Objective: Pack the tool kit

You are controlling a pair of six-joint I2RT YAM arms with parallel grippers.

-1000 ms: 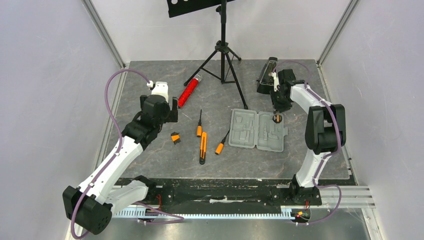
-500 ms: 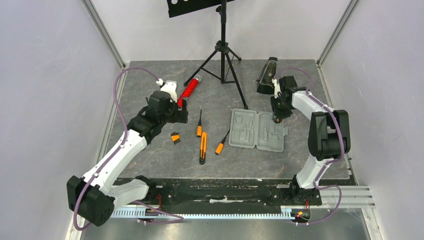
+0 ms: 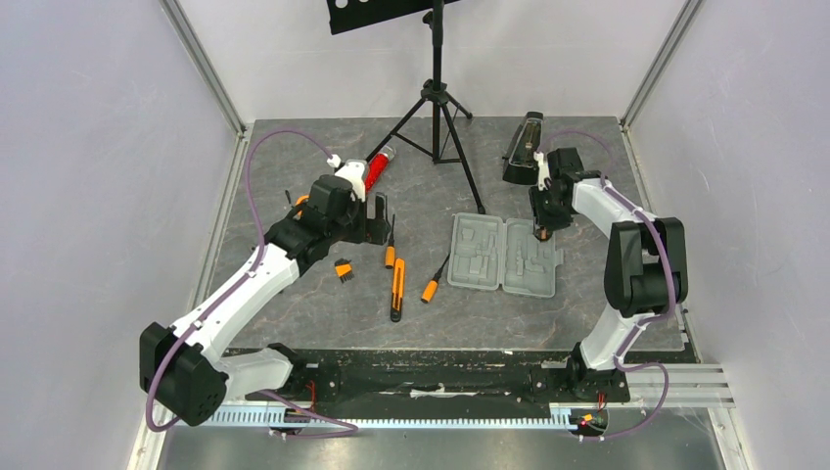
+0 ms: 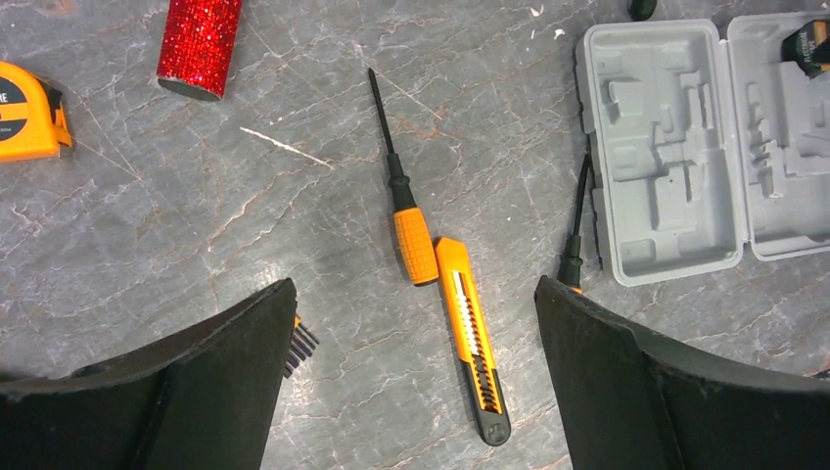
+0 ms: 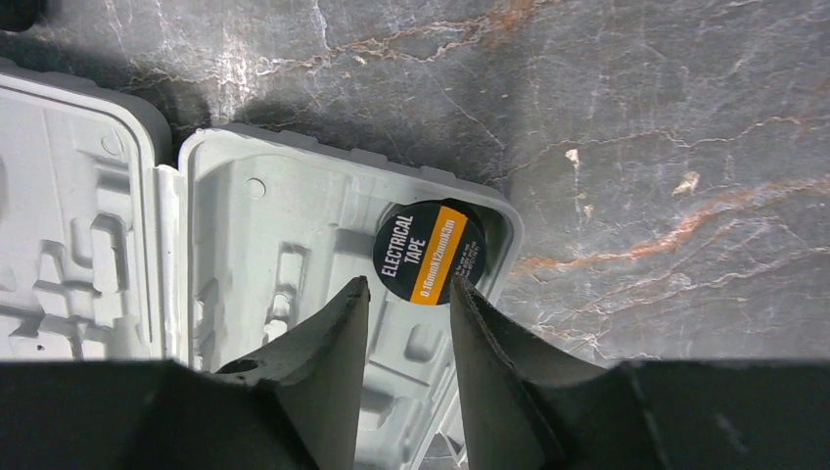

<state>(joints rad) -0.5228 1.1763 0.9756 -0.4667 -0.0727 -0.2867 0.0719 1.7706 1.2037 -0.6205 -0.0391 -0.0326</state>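
The grey tool kit case (image 3: pixel 504 257) lies open on the table, its recesses bare but for one. My right gripper (image 3: pixel 541 227) is over its far right corner. A black-and-orange electrical tape roll (image 5: pixel 429 253) rests in that corner recess, and the narrow jaws stand open at its near edge. My left gripper (image 4: pixel 416 294) hangs wide open and holds nothing. Below it lie an orange-handled screwdriver (image 4: pixel 411 235) and an orange knife (image 4: pixel 472 338). A second screwdriver (image 4: pixel 576 235) lies against the case's left edge (image 4: pixel 666 147). A small bit holder (image 3: pixel 343 269) and a yellow tape measure (image 4: pixel 29 108) lie to the left.
A red glittery cylinder (image 3: pixel 372 171) lies at the back left. A black tripod stand (image 3: pixel 436 108) rises at the back centre, one leg reaching down to the case. A black metronome (image 3: pixel 524 147) stands just behind the right gripper.
My left arm has swung right and forward, from beside the red cylinder to above the screwdriver and knife. The right gripper has shifted slightly along the case's corner with the tape roll.
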